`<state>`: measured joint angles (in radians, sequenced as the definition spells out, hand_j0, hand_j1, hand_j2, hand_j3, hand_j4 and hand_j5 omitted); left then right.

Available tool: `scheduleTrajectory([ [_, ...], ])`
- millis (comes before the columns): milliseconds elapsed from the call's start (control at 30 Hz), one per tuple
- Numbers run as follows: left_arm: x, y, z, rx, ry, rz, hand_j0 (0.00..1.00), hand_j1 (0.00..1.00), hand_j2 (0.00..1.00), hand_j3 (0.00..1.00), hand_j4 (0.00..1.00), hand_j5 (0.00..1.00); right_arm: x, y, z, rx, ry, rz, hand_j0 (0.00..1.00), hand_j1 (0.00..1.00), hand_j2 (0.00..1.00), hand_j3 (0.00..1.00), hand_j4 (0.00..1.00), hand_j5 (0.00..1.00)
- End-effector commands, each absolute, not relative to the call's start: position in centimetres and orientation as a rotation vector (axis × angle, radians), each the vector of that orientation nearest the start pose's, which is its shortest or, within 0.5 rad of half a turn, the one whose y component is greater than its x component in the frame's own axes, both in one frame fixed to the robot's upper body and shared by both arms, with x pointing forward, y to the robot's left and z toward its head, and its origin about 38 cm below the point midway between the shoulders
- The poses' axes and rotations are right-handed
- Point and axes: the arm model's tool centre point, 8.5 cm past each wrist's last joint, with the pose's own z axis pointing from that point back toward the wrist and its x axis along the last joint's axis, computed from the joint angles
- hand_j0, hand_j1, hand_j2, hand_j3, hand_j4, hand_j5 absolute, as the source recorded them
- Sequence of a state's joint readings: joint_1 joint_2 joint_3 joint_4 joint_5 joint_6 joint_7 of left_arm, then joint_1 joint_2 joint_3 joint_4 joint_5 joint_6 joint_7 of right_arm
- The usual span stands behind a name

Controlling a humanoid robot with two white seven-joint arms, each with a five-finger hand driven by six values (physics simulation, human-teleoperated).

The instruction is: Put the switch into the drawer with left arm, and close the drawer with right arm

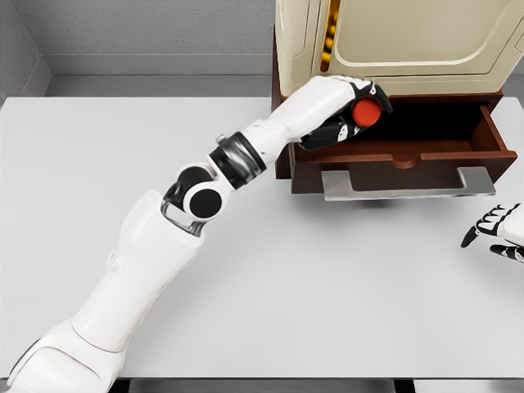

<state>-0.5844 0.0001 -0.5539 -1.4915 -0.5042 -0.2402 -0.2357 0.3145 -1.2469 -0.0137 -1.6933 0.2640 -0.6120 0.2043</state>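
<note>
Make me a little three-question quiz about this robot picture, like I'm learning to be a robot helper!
1. True or false: the drawer is shut.
2. Which hand holds the switch with the red button? A) left hand B) right hand C) neither
3. Fill in: the right hand rests on the white ____, fingers spread and holding nothing.

Key: 1 false, it is pulled open. 2 A, held over the drawer's left end. 3 table.
</note>
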Motion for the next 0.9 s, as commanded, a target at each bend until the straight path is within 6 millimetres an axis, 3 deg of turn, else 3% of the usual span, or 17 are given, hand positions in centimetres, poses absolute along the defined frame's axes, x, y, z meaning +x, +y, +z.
scheduleTrajectory([
  [0,42.8,1.0,24.7,0.09,-2.127,-1.353,0.54,0.54,0.54,0.54,0.54,0.54,29.5,-43.7,20.6,-0.435,-1.31,1.869,0.59,0.59,0.59,0.59,0.59,0.59],
  [33,42.8,1.0,24.7,0.092,-2.128,-1.353,0.57,0.57,0.57,0.57,0.57,0.57,29.5,-43.7,20.6,-0.435,-1.31,1.869,0.58,0.58,0.58,0.58,0.58,0.58],
  [100,42.9,1.0,24.9,0.145,-2.126,-1.386,0.83,0.83,0.83,0.83,0.83,0.83,29.5,-43.7,20.6,-0.435,-1.31,1.869,0.58,0.58,0.58,0.58,0.58,0.58],
  [233,42.9,1.0,25.0,0.168,-2.127,-1.4,0.99,0.99,0.99,0.99,0.99,0.99,29.5,-43.7,20.5,-0.434,-1.309,1.87,0.58,0.58,0.58,0.58,0.58,0.58],
  [700,42.6,0.9,25.6,0.178,-2.15,-1.407,0.99,0.99,0.99,0.99,0.99,0.99,29.5,-43.7,20.5,-0.436,-1.309,1.868,0.58,0.58,0.58,0.58,0.58,0.58],
  [867,43.1,-0.2,25.0,0.238,-2.112,-1.508,0.99,0.99,0.99,0.99,0.99,0.99,29.5,-43.9,20.5,-0.438,-1.303,1.865,0.58,0.58,0.58,0.58,0.58,0.58],
])
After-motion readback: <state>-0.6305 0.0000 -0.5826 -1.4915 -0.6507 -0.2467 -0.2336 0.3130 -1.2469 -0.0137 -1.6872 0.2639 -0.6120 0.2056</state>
